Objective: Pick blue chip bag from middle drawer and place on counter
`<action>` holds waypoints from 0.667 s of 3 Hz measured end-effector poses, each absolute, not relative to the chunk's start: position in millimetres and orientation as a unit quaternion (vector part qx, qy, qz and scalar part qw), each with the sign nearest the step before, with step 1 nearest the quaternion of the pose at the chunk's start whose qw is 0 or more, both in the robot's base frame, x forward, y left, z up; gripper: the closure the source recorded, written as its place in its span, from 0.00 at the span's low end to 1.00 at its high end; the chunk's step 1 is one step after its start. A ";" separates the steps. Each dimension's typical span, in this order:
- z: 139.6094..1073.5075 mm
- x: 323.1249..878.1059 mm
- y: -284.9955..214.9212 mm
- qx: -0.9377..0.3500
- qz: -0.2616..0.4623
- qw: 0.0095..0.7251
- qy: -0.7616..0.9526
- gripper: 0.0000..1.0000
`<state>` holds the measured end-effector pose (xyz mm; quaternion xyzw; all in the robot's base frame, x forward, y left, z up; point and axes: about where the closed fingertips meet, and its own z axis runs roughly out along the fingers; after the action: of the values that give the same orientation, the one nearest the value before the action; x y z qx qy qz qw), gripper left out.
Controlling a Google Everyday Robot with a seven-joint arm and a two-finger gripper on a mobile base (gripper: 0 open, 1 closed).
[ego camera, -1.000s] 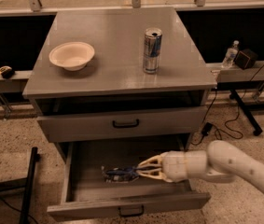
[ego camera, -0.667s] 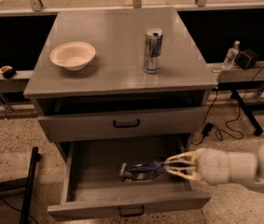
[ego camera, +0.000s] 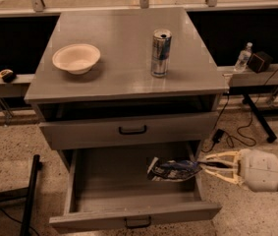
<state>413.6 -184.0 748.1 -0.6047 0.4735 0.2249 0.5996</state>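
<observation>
While a pale bowl (ego camera: 76, 58) sits upper left on the counter (ego camera: 124, 31) and a can (ego camera: 161, 53) stands right of it, the middle drawer (ego camera: 128, 216) gapes open at lower centre; the blue chip bag (ego camera: 172, 170) is held over its right side, pinched at one end by the gripper (ego camera: 202, 165) at lower right.

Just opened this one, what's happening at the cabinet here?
The robot's gripper, reaching in from the right, is shut on one end of the blue chip bag and holds it at the right side of the open middle drawer. The bag is not yet on the counter, where a bowl and a drink can stand.
</observation>
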 end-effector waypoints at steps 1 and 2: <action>754.0 423.7 -181.9 -0.601 0.212 0.602 0.481 1.00; 791.8 457.8 -203.4 -0.603 0.150 0.609 0.492 1.00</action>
<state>457.8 -203.4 791.8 -0.6033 0.4923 0.1501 0.6092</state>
